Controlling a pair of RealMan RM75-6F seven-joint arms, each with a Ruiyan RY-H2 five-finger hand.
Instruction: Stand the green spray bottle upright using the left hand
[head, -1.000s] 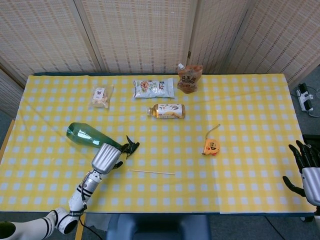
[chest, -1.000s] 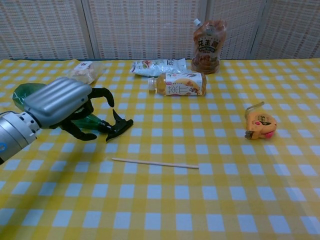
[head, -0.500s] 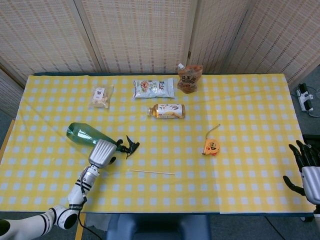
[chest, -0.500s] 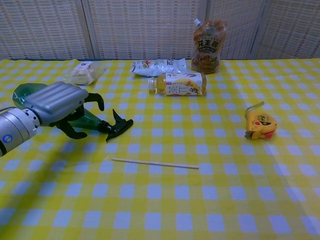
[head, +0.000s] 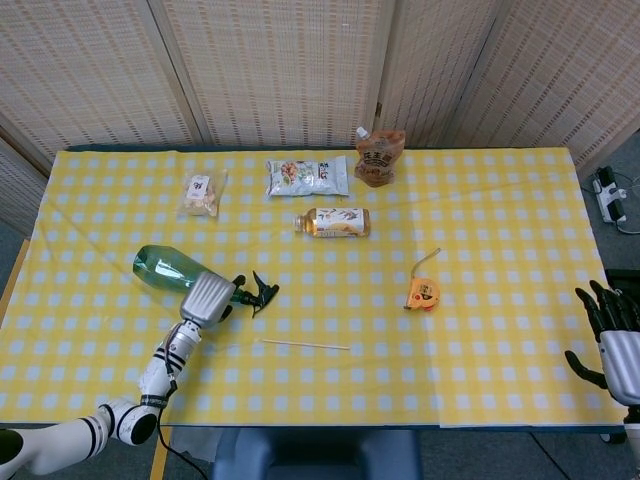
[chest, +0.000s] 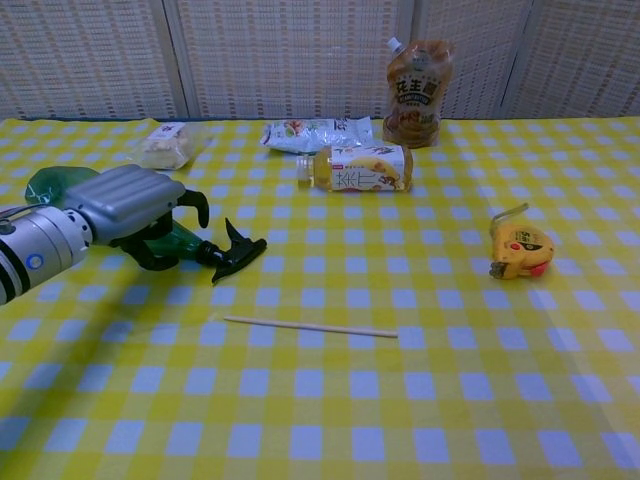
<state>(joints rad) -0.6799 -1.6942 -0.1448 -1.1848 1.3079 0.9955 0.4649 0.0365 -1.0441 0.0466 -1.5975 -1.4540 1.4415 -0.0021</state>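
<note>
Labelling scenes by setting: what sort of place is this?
Probably a staged indoor test area, not a home kitchen: a table in yellow checked cloth, woven folding screens behind, and a power strip on the floor.

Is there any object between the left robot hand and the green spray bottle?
Nothing visible is. The left robot hand is already directly over the green spray bottle, which lies on its side; its fingers curl over the neck.

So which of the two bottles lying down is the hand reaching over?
The green spray bottle with the black nozzle, under the left hand; the tea bottle lies farther back, untouched.
</note>
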